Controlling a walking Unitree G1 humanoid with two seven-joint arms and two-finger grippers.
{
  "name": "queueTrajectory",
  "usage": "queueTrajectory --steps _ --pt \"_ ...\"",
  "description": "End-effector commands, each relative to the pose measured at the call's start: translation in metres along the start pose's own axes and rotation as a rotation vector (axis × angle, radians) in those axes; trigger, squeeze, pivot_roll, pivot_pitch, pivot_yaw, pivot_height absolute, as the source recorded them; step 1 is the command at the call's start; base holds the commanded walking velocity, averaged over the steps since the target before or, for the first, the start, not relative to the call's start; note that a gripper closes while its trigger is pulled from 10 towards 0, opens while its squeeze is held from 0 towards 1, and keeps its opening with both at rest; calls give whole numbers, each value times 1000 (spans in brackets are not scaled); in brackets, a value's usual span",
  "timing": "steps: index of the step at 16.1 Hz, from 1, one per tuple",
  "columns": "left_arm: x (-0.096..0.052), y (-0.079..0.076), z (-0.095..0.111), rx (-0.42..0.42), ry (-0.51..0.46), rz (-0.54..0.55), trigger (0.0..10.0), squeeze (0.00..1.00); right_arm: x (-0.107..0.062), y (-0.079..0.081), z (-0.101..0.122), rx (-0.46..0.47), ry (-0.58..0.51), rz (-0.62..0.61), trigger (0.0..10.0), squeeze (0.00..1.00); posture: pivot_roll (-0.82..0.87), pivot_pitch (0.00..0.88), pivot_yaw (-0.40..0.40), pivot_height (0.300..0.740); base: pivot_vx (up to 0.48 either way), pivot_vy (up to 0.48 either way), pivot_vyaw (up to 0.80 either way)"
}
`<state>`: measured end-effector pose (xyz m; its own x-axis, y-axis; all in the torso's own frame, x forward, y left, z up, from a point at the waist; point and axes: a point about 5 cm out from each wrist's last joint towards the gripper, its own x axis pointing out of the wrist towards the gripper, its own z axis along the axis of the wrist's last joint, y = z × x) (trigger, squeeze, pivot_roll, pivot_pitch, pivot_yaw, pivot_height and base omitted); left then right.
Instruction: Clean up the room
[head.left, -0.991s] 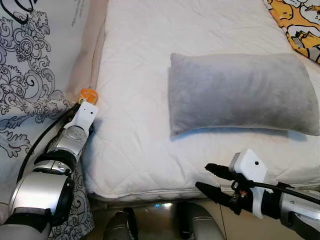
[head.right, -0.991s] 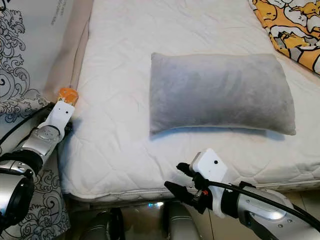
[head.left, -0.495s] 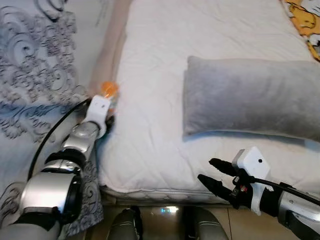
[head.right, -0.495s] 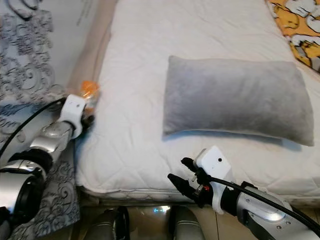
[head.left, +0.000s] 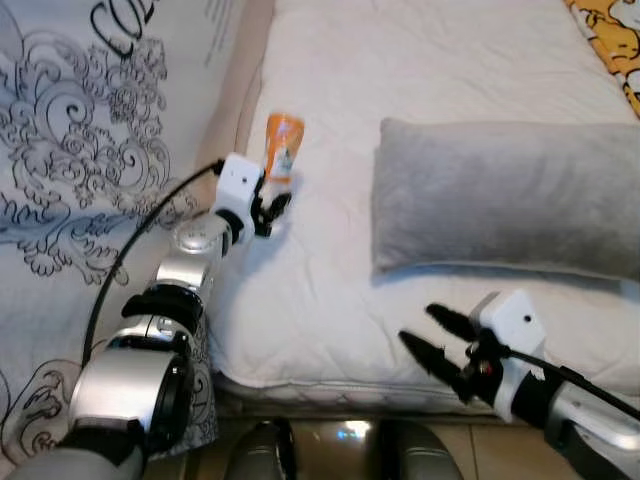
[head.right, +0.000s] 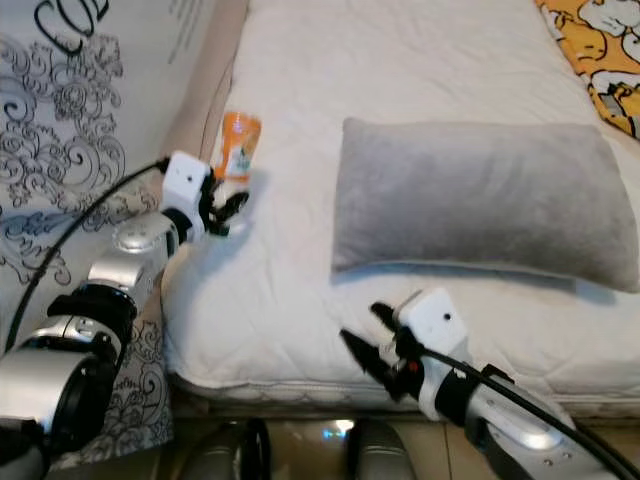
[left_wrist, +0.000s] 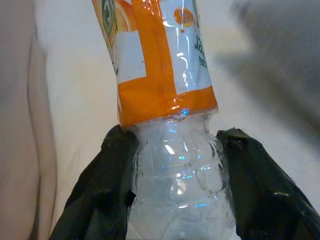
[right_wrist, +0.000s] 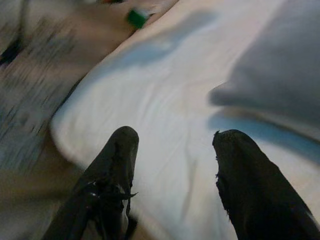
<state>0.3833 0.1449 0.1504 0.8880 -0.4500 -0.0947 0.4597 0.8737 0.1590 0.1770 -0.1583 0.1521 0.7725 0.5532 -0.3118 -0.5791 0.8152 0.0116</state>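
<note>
A clear plastic bottle with an orange label (head.left: 281, 148) is held above the left edge of the white mattress (head.left: 440, 60). My left gripper (head.left: 268, 208) is shut on its clear lower part (left_wrist: 177, 185), one black finger (left_wrist: 97, 197) on each side. A grey pillow (head.left: 510, 195) lies across the middle of the mattress. My right gripper (head.left: 432, 338) hovers open over the mattress's near edge, below the pillow, with nothing between its fingers (right_wrist: 112, 165).
A grey-and-white patterned sheet (head.left: 90, 140) hangs along the left side of the bed. A yellow cartoon-print cloth (head.right: 600, 60) lies at the far right corner. My two feet (head.left: 260, 455) stand on the tiled floor by the bed's front edge.
My left gripper has lifted the orange-labelled bottle up and rightward from the gap beside the mattress to above the bed's edge. The camera has shifted. The right gripper stays open near the front edge.
</note>
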Motion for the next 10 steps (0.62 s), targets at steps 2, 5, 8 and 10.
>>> queueTrajectory --steps 2,5,8,10 --pt "0 -22 17 -6 -105 -49 10000 0 3 -1 0 22 -52 -102 10000 0 -148 144 144 740 0 0 0" --pt "-12 -49 32 21 -199 -77 10000 0 13 -8 1 60 -134 -246 10000 0 -112 101 155 740 0 0 0" --pt "-44 -64 36 -22 -234 -35 10000 0 19 -12 4 132 -219 -359 10000 0 -91 43 150 740 0 -84 0" --pt "-68 -61 25 -52 -183 45 10000 0 24 -7 3 144 -244 -376 10000 0 -64 0 130 740 0 -345 0"
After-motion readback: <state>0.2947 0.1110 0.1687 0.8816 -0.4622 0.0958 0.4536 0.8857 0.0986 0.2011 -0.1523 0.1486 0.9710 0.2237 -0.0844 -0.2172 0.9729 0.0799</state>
